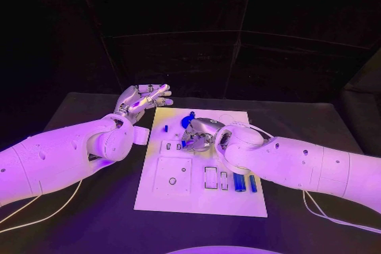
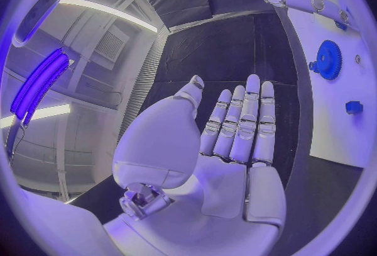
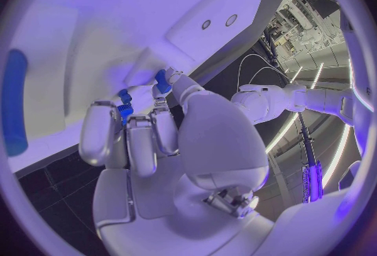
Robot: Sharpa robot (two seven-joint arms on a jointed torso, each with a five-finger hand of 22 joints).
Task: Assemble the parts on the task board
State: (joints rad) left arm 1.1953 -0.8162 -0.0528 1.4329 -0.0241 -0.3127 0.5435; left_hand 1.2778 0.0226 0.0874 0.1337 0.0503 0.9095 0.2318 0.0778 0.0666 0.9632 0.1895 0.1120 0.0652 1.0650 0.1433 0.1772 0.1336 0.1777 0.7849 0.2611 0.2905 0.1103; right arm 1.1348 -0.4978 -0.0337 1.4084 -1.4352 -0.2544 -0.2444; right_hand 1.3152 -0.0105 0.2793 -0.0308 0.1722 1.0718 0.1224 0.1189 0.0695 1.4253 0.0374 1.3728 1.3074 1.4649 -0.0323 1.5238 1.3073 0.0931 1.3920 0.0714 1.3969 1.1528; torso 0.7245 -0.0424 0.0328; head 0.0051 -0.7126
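The right hand, low over the middle of the task board, pinches a small blue part in its fingertips, likely mid-insertion and needing careful alignment next, while the left hand hovers flat, fingers apart, beside the board's blue gear.

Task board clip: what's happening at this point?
The right hand is low over the white task board, its fingers closed around a small blue part above the board's surface. The left hand is raised off the board's far left corner, open-palmed and holding nothing. A blue gear sits on the board, and two blue cylinders lie near the edge closest to the robot. Assembly looks under way, not finished.
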